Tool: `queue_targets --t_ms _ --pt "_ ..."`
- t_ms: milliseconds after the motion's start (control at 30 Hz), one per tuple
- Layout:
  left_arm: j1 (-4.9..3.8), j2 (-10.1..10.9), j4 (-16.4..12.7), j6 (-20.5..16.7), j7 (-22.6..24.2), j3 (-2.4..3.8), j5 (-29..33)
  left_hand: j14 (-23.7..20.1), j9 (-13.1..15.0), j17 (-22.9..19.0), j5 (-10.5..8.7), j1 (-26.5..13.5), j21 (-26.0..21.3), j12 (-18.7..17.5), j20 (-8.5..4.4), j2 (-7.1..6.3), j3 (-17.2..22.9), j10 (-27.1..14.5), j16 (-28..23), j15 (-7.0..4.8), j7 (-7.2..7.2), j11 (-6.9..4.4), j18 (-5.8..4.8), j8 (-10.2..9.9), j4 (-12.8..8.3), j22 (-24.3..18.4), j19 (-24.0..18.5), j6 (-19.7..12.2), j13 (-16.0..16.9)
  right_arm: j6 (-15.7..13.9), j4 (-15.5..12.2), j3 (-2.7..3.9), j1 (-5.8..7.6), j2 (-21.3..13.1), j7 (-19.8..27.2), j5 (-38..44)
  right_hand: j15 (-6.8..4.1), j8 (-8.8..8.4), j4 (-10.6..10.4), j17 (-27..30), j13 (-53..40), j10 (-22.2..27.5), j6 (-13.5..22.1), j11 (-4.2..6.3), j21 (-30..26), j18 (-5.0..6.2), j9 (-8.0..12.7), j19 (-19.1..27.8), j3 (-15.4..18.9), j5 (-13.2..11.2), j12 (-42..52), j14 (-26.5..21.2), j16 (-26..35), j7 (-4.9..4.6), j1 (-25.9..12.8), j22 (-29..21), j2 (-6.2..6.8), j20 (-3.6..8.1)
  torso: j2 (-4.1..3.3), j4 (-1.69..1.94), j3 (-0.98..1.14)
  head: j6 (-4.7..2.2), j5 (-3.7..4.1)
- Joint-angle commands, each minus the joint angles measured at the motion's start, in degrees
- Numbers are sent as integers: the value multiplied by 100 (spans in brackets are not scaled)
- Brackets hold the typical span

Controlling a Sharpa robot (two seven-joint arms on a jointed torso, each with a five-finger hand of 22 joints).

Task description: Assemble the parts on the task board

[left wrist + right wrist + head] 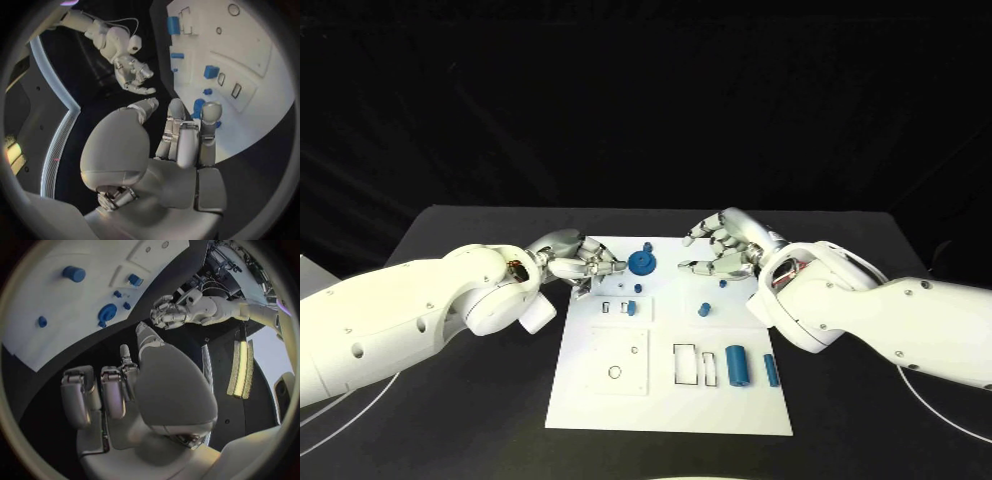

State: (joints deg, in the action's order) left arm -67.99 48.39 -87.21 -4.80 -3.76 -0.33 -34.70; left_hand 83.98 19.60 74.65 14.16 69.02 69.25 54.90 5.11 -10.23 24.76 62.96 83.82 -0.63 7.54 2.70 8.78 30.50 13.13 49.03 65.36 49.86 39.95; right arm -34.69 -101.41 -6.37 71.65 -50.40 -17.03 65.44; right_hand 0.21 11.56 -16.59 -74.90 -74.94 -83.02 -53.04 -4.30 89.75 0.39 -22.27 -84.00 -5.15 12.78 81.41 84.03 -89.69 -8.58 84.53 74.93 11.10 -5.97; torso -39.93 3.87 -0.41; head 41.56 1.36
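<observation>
Two silver robot hands hover over the far end of a white task board (589,385) on a black table (459,440), the assembly job plainly unfinished. The left hand (577,262) sits at the board's far-left edge, just beside a round blue gear-like part (643,263); its fingers are loosely apart and hold nothing, though the head view cannot settle whether a fingertip grazes the part. The right hand (721,250) hangs off the board's far-right corner, fingers curled somewhat but spread, with nothing in them.

Small blue pegs (638,288) stand near the gear, another blue piece (632,308) rests by a rectangular slot toward the left, and a stubby blue part (705,309) lies mid-board. At the near right, a blue cylinder (738,366) and a slimmer blue bar (772,370) lie beside an empty rectangular recess (687,365); an oval cut-out (616,372) waits at the near left.

The parts look like small, rigid, lightweight plastic with smooth faces, likely to skid or roll if nudged. The cylinder probably wants a pinch across its middle, the gear a hold at its rim. The board is thin and may shift under a sideways push.

No brand, label or legible writing appears on the board or parts.
</observation>
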Motion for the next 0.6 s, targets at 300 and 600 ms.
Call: queue_targets --t_ms 300,600 --pt "-238 -404 215 774 -1846 1 -1861 212 396 225 -15 -422 217 600 -54 -32 -506 208 95 -75 -94 -45 -110 448 362 294 172 -136 561 122 26 0 92 -351 267 -753 -37 49 -9 -1510 -808 -6 -46 38 25 -39 -13 -600 -12 -21 7 597 -31 -2 -55 1507 -28 9 49 -2 53 85 -59" --pt "-399 -757 415 1336 -2227 -68 -2026 208 515 222 -127 -729 241 495 -59 -41 -836 45 90 -82 -109 -52 -117 556 369 326 171 -227 366 205 91 0 102 -400 170 -768 -40 52 -14 -1510 -796 3 -25 40 25 -39 -12 -600 -3 -38 -5 597 -31 -2 -104 1507 -37 14 50 -10 48 123 -64"
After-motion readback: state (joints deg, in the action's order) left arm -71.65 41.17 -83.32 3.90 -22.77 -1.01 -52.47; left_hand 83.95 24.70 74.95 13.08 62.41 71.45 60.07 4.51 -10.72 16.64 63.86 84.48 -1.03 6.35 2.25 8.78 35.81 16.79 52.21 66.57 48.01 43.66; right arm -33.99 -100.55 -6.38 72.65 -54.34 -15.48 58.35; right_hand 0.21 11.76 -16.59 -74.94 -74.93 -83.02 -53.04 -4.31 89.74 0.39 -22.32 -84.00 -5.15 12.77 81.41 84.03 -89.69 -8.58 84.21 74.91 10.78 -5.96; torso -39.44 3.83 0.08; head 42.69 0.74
